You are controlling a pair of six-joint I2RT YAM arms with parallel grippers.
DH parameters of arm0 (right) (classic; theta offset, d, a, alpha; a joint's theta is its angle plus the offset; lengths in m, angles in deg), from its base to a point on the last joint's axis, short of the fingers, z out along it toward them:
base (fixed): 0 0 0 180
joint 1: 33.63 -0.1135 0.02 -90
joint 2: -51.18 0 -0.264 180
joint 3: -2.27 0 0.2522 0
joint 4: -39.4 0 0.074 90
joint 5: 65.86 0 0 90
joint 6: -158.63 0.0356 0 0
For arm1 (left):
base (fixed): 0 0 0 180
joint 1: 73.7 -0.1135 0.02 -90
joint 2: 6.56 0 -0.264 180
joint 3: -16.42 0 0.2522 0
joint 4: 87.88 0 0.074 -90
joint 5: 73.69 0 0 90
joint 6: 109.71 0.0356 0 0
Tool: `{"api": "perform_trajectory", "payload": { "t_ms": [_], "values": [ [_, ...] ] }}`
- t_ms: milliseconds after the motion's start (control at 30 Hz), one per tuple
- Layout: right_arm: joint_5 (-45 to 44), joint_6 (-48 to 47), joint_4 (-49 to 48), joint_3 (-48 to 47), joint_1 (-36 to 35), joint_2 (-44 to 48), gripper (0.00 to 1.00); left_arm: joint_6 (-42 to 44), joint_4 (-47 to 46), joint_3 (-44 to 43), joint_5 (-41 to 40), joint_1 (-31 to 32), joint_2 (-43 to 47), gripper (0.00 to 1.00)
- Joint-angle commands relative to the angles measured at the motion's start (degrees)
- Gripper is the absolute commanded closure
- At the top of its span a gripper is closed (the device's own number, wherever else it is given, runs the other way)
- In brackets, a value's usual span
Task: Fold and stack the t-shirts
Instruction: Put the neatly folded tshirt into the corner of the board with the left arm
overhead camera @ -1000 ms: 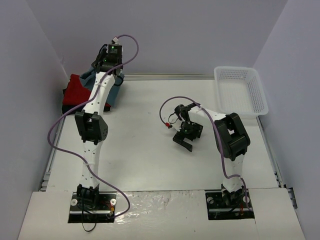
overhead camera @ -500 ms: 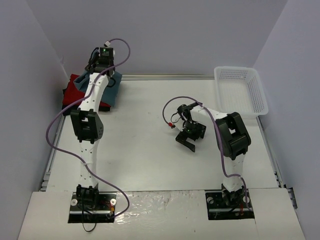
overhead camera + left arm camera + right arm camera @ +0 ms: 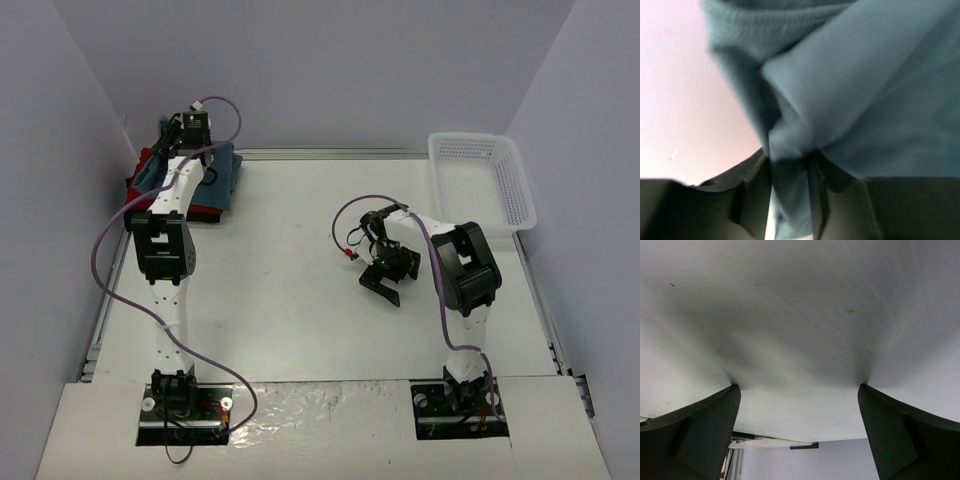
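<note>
The slate-blue t-shirt (image 3: pixel 222 172) lies bunched at the table's far left corner, over the red t-shirt (image 3: pixel 145 168) and a black one (image 3: pixel 205 210) at the pile's near edge. My left gripper (image 3: pixel 178 132) reaches over that pile and is shut on a fold of the slate-blue t-shirt (image 3: pixel 860 85), which fills the left wrist view; the cloth is pinched between the dark fingers (image 3: pixel 752 190). My right gripper (image 3: pixel 382 287) is open and empty, its fingers (image 3: pixel 700 430) pressed down on the bare white table (image 3: pixel 800 340) right of centre.
A white plastic lattice basket (image 3: pixel 482 182) stands at the far right of the table. Grey walls close in the left, back and right sides. A purple cable (image 3: pixel 110 245) loops beside the left arm.
My left gripper has moved left and a little nearer over the shirt pile, dragging the slate-blue cloth with it. My right gripper has slid a little toward the right and nearer.
</note>
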Motion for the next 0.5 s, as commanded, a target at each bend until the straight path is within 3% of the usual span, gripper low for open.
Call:
{"api": "perform_trajectory", "payload": {
  "t_ms": [0, 33, 167, 367, 467],
  "values": [
    [-1.97, -0.39, -7.54, 4.31, 1.5, -6.62, 0.0, 5.11, -11.66, 1.82, -5.86, -1.82, 4.02, 0.69],
    [-1.71, -0.48, -7.54, 4.31, 1.51, -6.62, 0.0, 6.7, -16.3, 3.05, -9.26, -1.82, 3.5, 0.62],
    [-1.09, -0.57, -7.28, 4.23, 1.59, -6.27, 0.0, 9.62, -18.8, 2.01, -12.2, -4.02, 3.84, 0.52],
    [-1.01, -0.74, -7.19, 4.23, 1.68, -6.19, 0.0, 11.81, -18.37, -0.62, -12.98, -3.93, 8.06, 0.51],
    [-1.01, -0.74, -7.19, 3.96, 1.6, -5.66, 0.0, 8.14, -9.87, -1.86, -10.72, -3.32, 11.57, 0.51]
  ]
}}
